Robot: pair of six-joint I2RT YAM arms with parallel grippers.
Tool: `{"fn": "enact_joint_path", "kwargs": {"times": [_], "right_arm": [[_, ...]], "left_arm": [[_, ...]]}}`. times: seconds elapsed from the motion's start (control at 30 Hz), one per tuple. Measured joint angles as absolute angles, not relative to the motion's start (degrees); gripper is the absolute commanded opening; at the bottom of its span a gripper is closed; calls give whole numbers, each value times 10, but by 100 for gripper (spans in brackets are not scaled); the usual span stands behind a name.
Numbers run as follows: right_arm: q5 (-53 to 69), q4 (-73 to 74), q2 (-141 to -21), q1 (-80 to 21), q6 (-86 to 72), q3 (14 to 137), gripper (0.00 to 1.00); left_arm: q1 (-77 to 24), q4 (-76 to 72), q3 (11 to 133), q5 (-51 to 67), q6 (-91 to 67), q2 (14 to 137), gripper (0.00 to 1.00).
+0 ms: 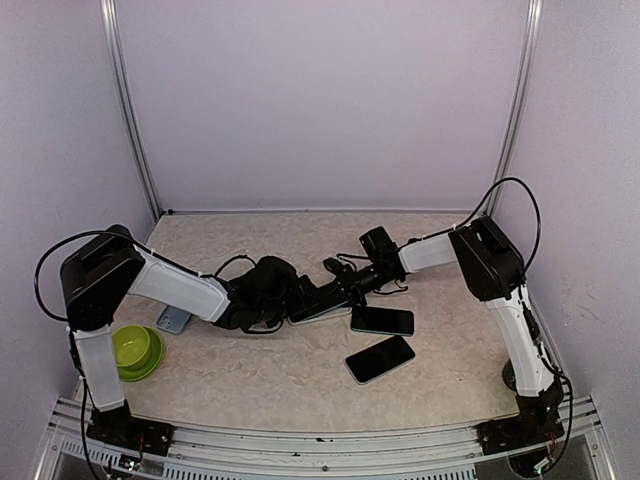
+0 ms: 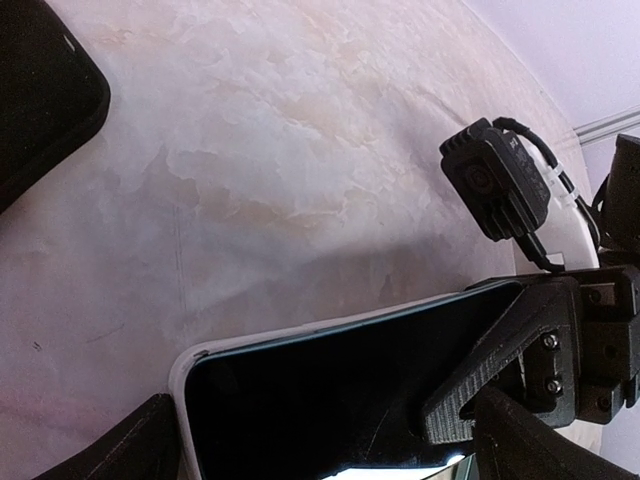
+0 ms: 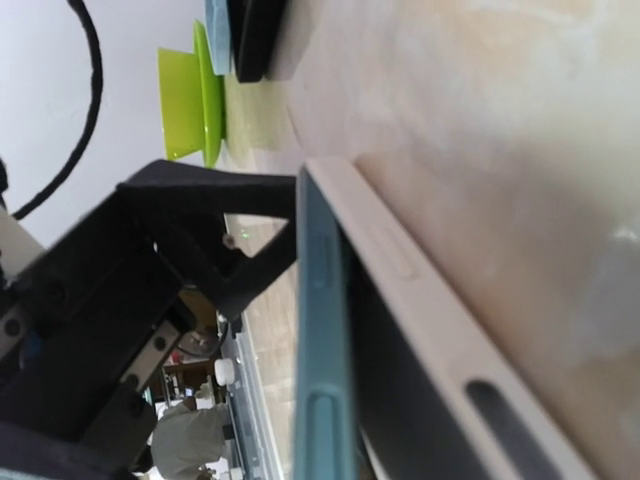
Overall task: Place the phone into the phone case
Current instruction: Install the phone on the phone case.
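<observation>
The phone [image 2: 320, 400], dark-screened with a teal edge [image 3: 322, 330], is held tilted, with only its left end in the pale phone case [image 2: 183, 385] at mid-table [image 1: 322, 313]. In the right wrist view the teal edge stands a little above the case wall [image 3: 420, 300] along one long side. My left gripper [image 2: 330, 455] is open, with a finger on either side of the case; whether they touch it I cannot tell. My right gripper [image 1: 335, 292] is shut, its black fingertips [image 2: 480, 375] pinching the phone.
Two more dark phones lie in front of the right arm; one shows at the top left of the left wrist view [image 2: 40, 100]. A green bowl [image 1: 135, 350] and a pale blue flat object [image 1: 173, 320] sit at the left.
</observation>
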State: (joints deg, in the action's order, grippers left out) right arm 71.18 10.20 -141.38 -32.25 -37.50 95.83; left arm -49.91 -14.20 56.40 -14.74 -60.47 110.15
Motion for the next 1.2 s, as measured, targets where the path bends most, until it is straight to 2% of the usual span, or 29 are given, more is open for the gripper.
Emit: {"fn": "enact_joint_path", "kwargs": {"times": [0.5, 0.77, 1.2], "right_arm": [[705, -7, -1402, -328, -447, 916, 0], [723, -112, -1392, -332, -480, 867, 0], [731, -164, -1390, -333, -507, 850, 0]], "left_arm": [[-499, -170, 548, -164, -606, 1100, 99], [-505, -171, 515, -154, -610, 1061, 99], [-506, -170, 506, -143, -616, 1046, 99]]}}
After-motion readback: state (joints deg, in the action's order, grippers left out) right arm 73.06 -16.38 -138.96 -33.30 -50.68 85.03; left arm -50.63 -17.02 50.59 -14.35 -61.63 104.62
